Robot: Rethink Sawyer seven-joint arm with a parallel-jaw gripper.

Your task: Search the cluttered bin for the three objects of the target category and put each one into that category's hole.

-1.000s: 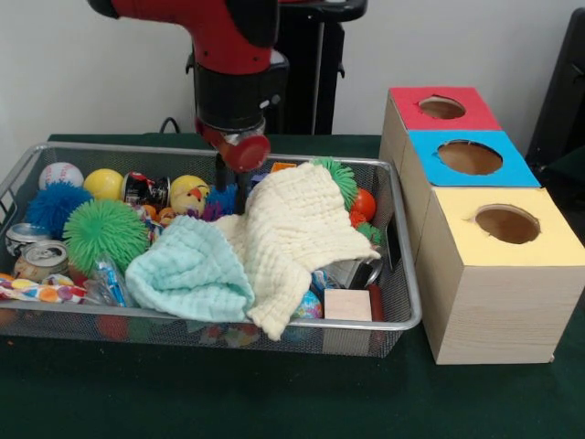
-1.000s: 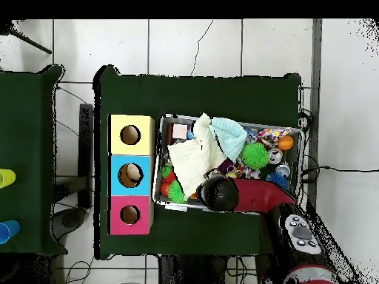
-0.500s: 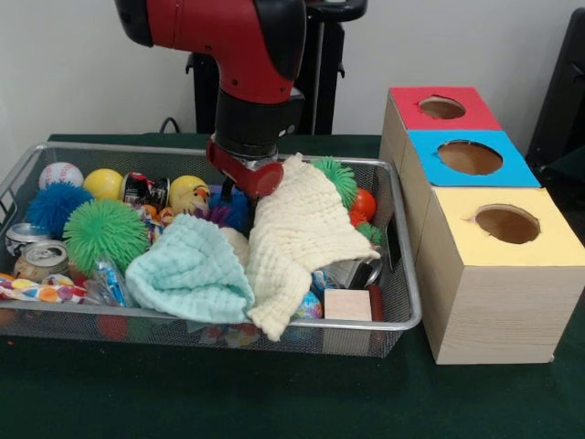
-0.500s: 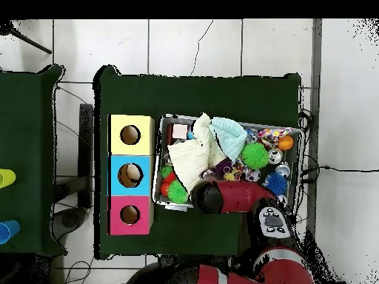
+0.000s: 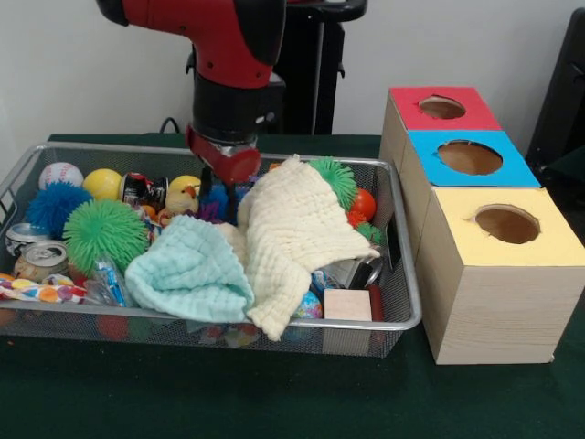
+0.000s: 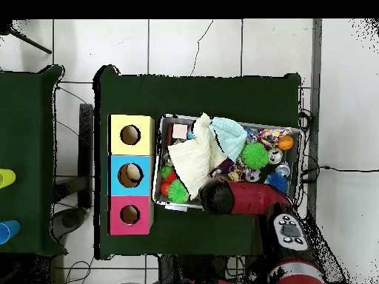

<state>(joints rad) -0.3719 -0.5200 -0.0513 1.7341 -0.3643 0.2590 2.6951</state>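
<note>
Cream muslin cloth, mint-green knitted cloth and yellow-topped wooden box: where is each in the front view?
Cream muslin cloth (image 5: pixel 297 233): front view, middle of its draped surface.
Mint-green knitted cloth (image 5: pixel 190 272): front view, centre of the folded bundle.
Yellow-topped wooden box (image 5: pixel 494 302): front view, bare wooden front face.

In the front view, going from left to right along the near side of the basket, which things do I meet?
Soda can → green spiky ball → mint cloth → cream cloth → wooden block → yellow-topped box.
</note>
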